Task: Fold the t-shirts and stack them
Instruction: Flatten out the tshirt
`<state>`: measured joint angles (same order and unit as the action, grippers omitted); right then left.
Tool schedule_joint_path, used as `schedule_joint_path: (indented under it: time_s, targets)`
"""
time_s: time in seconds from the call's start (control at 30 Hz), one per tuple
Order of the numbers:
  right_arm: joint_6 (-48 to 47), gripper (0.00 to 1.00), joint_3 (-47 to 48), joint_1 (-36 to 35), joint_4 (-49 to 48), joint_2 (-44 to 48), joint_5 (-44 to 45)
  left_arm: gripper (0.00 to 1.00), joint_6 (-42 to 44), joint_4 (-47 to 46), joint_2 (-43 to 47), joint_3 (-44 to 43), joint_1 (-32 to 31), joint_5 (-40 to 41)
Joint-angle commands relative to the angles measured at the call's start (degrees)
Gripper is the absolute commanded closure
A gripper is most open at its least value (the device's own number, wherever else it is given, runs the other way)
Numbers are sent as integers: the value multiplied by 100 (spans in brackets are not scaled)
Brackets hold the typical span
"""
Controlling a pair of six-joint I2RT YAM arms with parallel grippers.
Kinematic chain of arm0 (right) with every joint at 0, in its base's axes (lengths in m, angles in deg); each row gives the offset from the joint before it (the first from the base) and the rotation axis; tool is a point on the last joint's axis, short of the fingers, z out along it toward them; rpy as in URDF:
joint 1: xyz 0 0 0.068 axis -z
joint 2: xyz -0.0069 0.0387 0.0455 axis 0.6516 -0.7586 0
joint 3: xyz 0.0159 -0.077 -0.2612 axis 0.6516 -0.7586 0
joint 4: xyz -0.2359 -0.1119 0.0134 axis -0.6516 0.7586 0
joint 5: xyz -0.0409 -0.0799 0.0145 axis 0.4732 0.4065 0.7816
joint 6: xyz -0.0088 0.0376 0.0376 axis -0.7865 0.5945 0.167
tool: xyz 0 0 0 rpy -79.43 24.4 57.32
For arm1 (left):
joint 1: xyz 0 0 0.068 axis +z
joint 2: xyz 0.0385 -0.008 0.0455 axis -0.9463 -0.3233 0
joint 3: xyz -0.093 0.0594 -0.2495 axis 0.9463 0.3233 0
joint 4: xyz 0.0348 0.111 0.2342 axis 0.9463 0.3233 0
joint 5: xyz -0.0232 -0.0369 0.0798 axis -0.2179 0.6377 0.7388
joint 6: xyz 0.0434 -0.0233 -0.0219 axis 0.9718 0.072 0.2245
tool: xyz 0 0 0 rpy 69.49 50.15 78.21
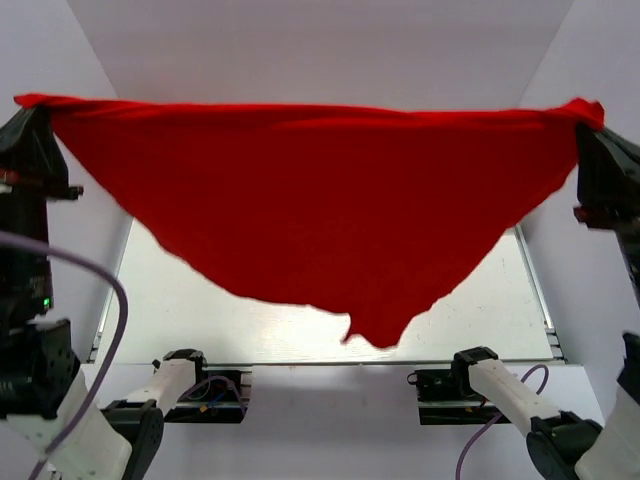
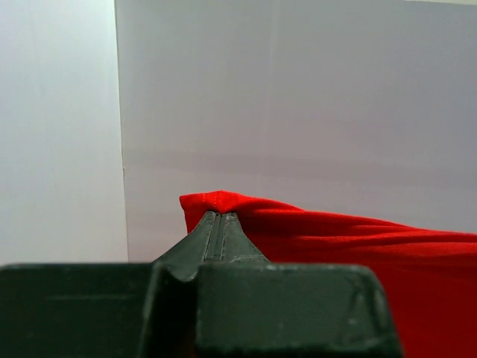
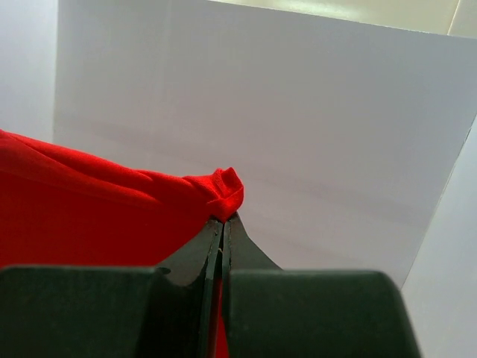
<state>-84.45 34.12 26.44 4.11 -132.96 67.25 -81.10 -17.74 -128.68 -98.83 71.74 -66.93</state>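
Top external view: one red t-shirt (image 1: 320, 200), plain, spread wide in the air above the table (image 1: 250, 330) and hanging clear of its surface. Its top edge is pulled nearly straight from side to side, and the body sags to a ragged point over the table's near edge, a little right of centre. The left gripper (image 1: 38, 110) is raised high over the table's left side and clenched on the shirt's upper left corner, with a tuft of cloth poking past it. The right gripper (image 1: 588, 122) is raised as high over the table's right side and clenched on the upper right corner. The left arm base (image 1: 205, 395) and right arm base (image 1: 445, 395) sit along the table's near edge. A white back wall (image 1: 320, 50) rises beyond the far edge. Left wrist view: the left gripper (image 2: 220, 216) has its jaws pressed together on a bunched fold, and the t-shirt (image 2: 335, 246) runs off to the right against a white wall. Right wrist view: the right gripper (image 3: 223, 221) has its jaws pressed together under a small knot of fabric, and the t-shirt (image 3: 89, 209) runs off to the left against a white wall.
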Motion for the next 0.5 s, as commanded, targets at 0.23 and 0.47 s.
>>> schedule_joint_path:
  time_s: [0.23, 0.47]
  targets:
    - [837, 100, -2968, 77, 198, 863, 459, 100, -551, 128, 211, 3221, 10, 79]
    - [1348, 100, -6325, 77, -1400, 1251, 433, 100, -990, -902, 231, 5775, 63, -572]
